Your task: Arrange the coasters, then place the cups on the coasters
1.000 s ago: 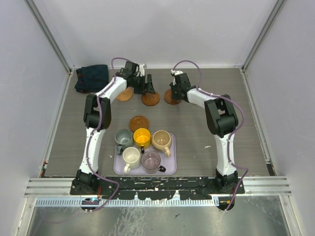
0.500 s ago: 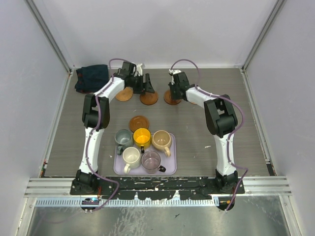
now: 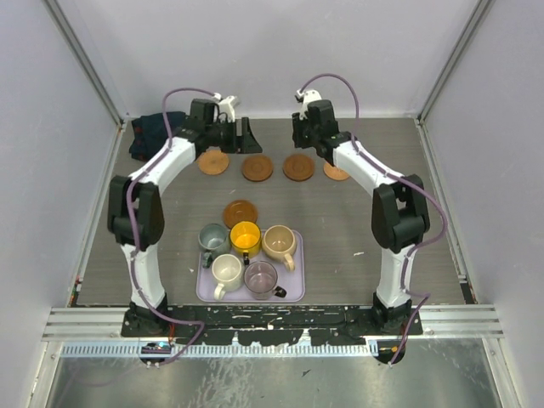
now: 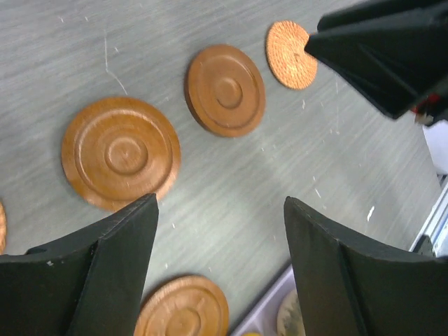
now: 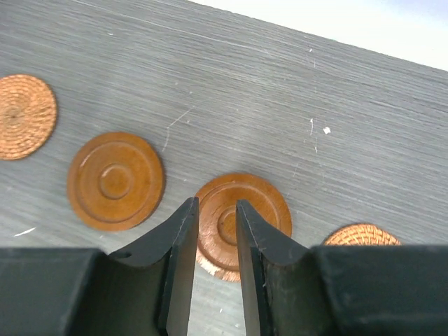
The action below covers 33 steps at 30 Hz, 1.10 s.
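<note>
- Left gripper [image 4: 220, 210], beyond the far side of the lavender tray [image 3: 294, 270]: its two fingers stand spread wide with nothing between them, above bare grey table [image 3: 382, 212].
- Right gripper [image 5: 217, 206], also beyond the tray's far side and toward its right: the fingers are parted by only a narrow slit and pinch nothing. A ringed wooden coaster [image 5: 241, 224] shows on the table through the gap.
- Four coasters [image 3: 257, 167] lie flat in a row across the table, well beyond the tray's far edge and apart from one another. The two in the middle are smooth ringed wood, and the two at the ends look woven.
- A fifth coaster [image 3: 240, 212], dark brown, lies alone just past the tray's far edge, much nearer to it than the row.
- Five cups [image 3: 245, 239] stand upright and bunched together on the tray. Grey-green, yellow-orange and tan ones line its far side, with cream and mauve ones on its near side. None sits on a coaster.
- A dark folded cloth [image 3: 157, 133] lies in the table corner far beyond the tray, to its left.
</note>
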Tool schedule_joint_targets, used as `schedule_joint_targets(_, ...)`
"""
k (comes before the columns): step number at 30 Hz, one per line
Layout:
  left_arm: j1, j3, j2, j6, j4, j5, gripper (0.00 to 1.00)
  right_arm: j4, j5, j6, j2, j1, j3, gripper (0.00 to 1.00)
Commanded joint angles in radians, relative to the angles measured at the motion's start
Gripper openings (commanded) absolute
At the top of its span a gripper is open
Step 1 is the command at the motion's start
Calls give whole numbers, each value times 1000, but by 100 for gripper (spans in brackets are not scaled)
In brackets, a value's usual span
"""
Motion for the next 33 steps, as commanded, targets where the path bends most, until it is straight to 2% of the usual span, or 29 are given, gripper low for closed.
schedule_joint_targets(1, 4, -187, -139, 83, 14, -34, 71, 51, -32, 42, -122, 15, -101, 34)
schedule_joint_targets(5, 4, -342, -201, 104, 10, -7, 56, 60, -32, 65, -184, 16, -196, 34)
schedule_joint_targets(10, -3, -468, -256, 108, 30, 4, 54, 95, -25, 95, -254, 20, -302, 33)
schedule_joint_targets(16, -25, -518, -245, 109, 1, 8, 51, 121, -21, 124, -308, 20, -378, 32)
schedule_joint_targets(19, -33, -534, -238, 101, -24, 4, 42, 125, -20, 131, -335, 19, -402, 32)
schedule_joint_targets(23, -35, -584, -246, 81, -41, -15, 15, 125, -5, 136, -375, 19, -439, 32)
schedule_joint_targets(25, -35, -594, -234, 79, -52, -26, 8, 131, 4, 139, -395, 20, -461, 32)
schedule_joint_targets(33, -30, -545, -141, 95, -117, -86, 5, 123, 21, 146, -419, 19, -474, 33)
